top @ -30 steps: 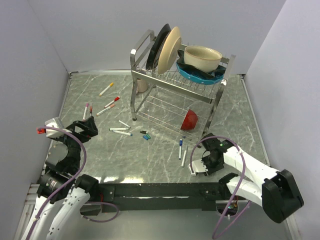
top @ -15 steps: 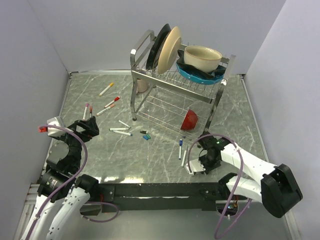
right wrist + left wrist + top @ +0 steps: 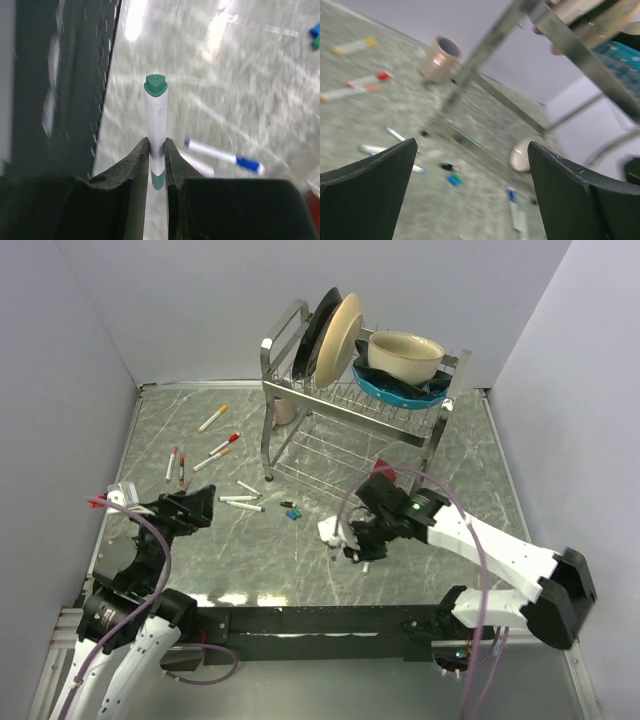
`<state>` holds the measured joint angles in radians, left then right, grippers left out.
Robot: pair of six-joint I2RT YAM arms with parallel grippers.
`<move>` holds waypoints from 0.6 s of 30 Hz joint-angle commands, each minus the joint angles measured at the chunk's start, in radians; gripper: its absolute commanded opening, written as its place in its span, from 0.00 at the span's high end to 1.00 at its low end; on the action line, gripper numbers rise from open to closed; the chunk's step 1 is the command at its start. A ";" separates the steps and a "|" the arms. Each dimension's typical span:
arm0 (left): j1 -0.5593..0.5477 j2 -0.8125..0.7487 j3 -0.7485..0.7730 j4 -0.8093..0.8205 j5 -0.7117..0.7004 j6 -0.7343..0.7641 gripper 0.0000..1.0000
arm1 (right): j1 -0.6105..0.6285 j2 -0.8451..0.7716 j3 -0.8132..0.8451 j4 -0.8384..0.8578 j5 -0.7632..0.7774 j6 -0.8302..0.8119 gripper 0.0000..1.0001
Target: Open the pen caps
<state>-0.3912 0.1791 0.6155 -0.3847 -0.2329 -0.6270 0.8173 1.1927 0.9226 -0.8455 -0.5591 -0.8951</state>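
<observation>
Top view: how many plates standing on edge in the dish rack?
2: black plate at the left end of the dish rack, cream plate next to it. Others could be hidden behind.

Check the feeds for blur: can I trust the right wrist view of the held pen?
Right wrist: the green-capped pen in the right gripper is fairly sharp, but the table behind it is streaked. Left wrist: everything is smeared, with the dish rack and cup soft. Top external: sharp, with glare along the table's near edge.
</observation>
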 commanded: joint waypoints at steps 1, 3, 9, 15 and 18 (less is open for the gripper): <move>0.006 -0.018 -0.051 -0.077 0.223 -0.270 0.00 | 0.008 0.114 0.097 0.124 -0.133 0.283 1.00; 0.006 -0.023 -0.107 -0.066 0.298 -0.359 0.01 | 0.008 0.159 0.148 0.134 -0.178 0.318 1.00; 0.005 -0.076 -0.261 -0.033 0.451 -0.463 0.01 | 0.006 0.347 0.246 0.132 -0.252 0.438 1.00; 0.000 -0.092 -0.382 0.075 0.515 -0.519 0.00 | 0.006 0.393 0.242 0.163 -0.289 0.502 1.00; -0.018 -0.098 -0.422 0.137 0.514 -0.530 0.01 | 0.005 0.407 0.237 0.189 -0.271 0.544 1.00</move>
<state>-0.3931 0.0933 0.2291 -0.3794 0.2340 -1.1122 0.8204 1.5890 1.1343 -0.7124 -0.7998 -0.4324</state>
